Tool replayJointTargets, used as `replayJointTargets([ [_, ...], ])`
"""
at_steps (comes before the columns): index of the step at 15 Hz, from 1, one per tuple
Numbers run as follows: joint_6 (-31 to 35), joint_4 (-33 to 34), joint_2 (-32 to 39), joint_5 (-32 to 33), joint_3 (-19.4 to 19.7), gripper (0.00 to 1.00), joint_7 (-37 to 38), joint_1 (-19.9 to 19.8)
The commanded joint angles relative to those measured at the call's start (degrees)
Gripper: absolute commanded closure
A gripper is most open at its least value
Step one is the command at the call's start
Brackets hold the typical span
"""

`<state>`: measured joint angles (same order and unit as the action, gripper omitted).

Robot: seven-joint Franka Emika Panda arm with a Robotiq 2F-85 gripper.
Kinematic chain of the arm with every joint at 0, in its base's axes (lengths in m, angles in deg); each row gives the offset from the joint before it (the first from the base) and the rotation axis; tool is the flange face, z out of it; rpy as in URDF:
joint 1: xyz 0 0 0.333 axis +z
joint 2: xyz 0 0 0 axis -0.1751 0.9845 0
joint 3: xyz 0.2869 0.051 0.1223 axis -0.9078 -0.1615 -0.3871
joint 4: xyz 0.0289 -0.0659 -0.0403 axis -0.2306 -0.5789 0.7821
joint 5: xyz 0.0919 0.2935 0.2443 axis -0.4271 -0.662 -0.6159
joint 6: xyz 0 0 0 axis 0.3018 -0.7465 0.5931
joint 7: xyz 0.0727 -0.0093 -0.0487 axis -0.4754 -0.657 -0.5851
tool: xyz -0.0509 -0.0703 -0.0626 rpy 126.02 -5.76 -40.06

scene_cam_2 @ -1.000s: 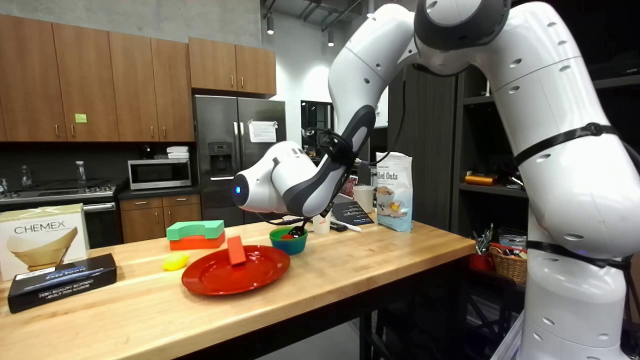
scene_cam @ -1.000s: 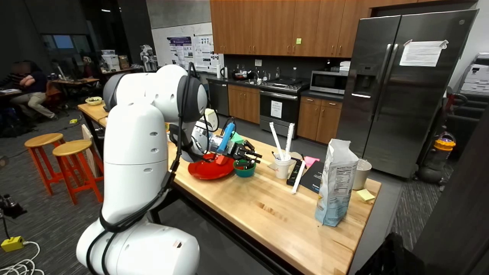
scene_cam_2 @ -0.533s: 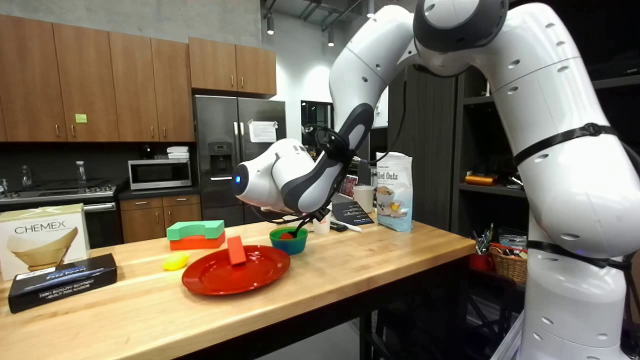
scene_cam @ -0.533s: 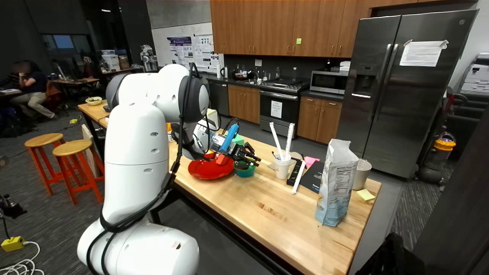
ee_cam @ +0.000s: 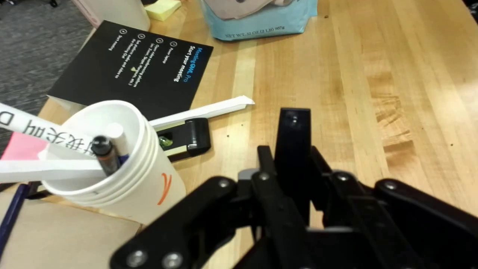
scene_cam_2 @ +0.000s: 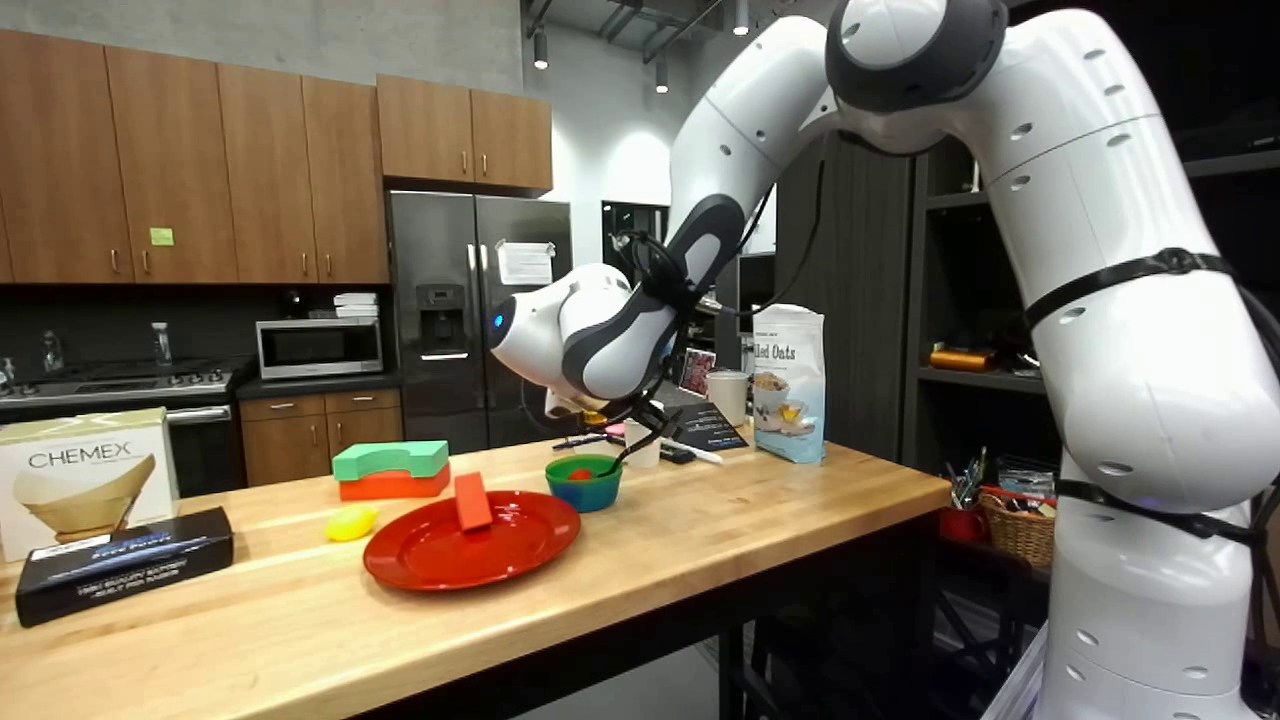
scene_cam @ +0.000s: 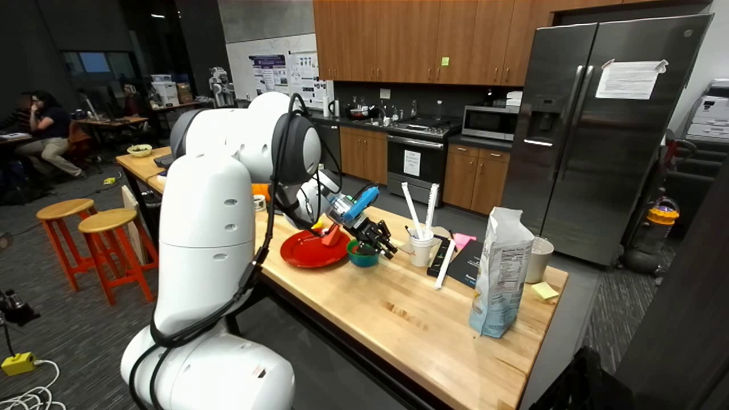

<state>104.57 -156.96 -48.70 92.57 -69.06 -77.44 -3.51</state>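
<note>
My gripper (ee_cam: 290, 155) is shut on the handle of a black utensil (ee_cam: 294, 127), which stands up between its fingers in the wrist view. In an exterior view the utensil's thin shaft (scene_cam_2: 632, 452) slants down into a blue-green bowl (scene_cam_2: 585, 494); its lower end is hidden inside. A small red item (scene_cam_2: 580, 475) shows in that bowl. Beside the bowl lies a red plate (scene_cam_2: 430, 565) with an orange-red block (scene_cam_2: 472, 500) leaning on it. The gripper (scene_cam: 383, 242) hangs just above and beyond the bowl (scene_cam: 363, 261) in an exterior view.
Close by stands a white cup (ee_cam: 160, 186) with pens and straws. A black card (ee_cam: 149, 74), a wrapped straw (ee_cam: 209, 109) and an oats bag (scene_cam_2: 790, 385) are farther along. Stacked green (scene_cam_2: 391, 460) and red blocks, a yellow lemon-like item (scene_cam_2: 351, 522) and boxes occupy the opposite end.
The gripper has tilted further downward and shifted slightly toward the white cup. The utensil now leans more in the bowl, and the bowl has slid a little.
</note>
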Motion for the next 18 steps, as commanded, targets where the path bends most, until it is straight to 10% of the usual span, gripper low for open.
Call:
replayJointTargets([
  [1,2.74,0.68,-0.96,-4.87,0.69,0.94,-4.04,-1.74],
  [18,6.19,0.90,-10.01,-11.36,4.57,0.94,-2.24,-2.64],
])
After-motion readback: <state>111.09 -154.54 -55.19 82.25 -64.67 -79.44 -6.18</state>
